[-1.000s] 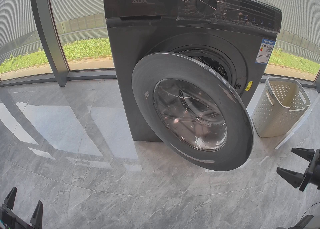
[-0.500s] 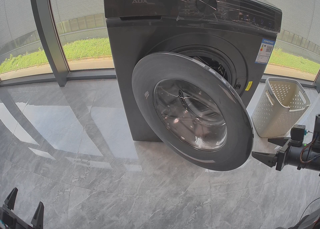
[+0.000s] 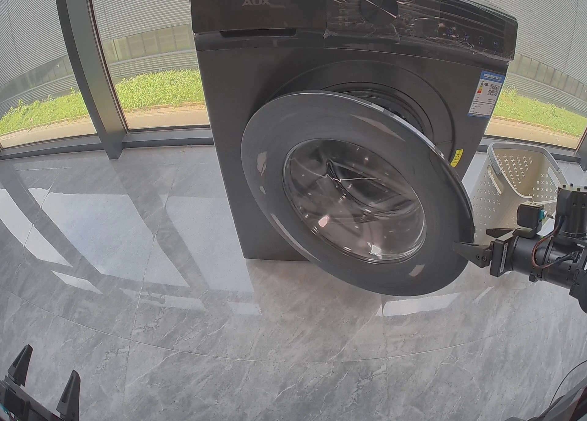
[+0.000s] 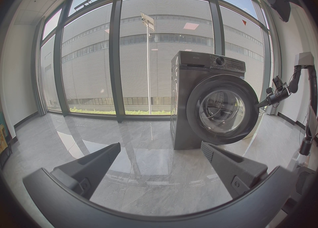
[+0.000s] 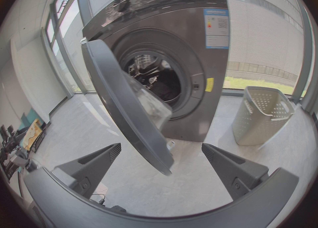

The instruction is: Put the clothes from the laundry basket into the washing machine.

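The dark grey washing machine [image 3: 244,134] stands on the marble floor [image 3: 153,269] before the windows, its round door [image 3: 269,153] swung partly open. Dark clothes [image 5: 162,89] lie inside the drum. The cream laundry basket [image 3: 520,177] sits on the floor just beside the machine, on the robot's right. The right gripper [image 3: 474,243] is released, fingers spread at the door's free edge. The left gripper [image 3: 47,367], also spread, hangs low, well apart from the machine.
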{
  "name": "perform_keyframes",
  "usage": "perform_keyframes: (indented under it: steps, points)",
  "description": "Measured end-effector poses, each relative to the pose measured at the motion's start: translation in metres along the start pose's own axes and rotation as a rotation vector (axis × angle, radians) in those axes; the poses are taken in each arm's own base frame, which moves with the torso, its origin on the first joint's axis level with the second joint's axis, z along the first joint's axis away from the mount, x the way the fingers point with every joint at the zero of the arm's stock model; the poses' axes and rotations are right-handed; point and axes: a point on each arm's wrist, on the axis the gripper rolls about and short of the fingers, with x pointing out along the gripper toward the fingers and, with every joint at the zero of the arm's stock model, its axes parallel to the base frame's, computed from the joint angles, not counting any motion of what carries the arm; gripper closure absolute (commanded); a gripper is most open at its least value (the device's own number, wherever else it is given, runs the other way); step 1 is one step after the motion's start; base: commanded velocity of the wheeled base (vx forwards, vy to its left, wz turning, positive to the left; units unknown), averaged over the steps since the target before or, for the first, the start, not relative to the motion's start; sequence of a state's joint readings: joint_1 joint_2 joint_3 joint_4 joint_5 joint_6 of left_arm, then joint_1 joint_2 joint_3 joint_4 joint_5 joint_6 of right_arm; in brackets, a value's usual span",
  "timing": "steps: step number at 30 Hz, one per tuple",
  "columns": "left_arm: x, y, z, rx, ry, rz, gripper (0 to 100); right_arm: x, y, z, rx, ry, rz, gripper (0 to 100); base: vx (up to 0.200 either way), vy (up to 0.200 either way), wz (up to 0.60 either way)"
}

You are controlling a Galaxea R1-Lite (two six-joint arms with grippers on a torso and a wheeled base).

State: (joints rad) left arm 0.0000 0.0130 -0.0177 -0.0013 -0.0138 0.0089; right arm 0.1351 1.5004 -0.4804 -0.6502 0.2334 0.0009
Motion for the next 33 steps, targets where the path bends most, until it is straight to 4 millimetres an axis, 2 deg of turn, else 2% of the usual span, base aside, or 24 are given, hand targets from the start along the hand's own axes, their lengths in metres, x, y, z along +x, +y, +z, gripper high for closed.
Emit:
perform_keyframes:
  steps: [12, 17, 23, 26, 30, 33]
  points:
    - [0.000, 0.000, 0.000, 0.000, 0.000, 0.002, 0, -0.004, -0.049, 0.011, 0.058, -0.046, -0.224, 0, 0.000, 0.000, 0.00]
    - [0.000, 0.000, 0.000, -0.003, 0.000, 0.003, 0, -0.004, -0.056, 0.007, 0.067, -0.033, -0.252, 0, 0.000, 0.000, 0.00]
    - [0.000, 0.000, 0.000, -0.002, 0.001, 0.004, 0, -0.009, -0.050, -0.025, 0.062, 0.081, -0.233, 0, 0.000, -0.167, 0.00]
    - [0.000, 0.000, 0.000, -0.002, 0.001, 0.004, 0, -0.011, -0.039, -0.039, 0.061, 0.129, -0.169, 0, 0.000, -0.200, 0.00]
    - [0.000, 0.000, 0.000, -0.003, 0.001, 0.005, 0, -0.010, -0.019, -0.049, 0.078, 0.163, -0.060, 0, 0.000, -0.200, 0.00]
    - [0.000, 0.000, 0.000, -0.001, 0.001, 0.003, 0, -0.007, -0.007, -0.048, 0.139, 0.151, -0.006, 0, 0.000, 0.000, 0.00]
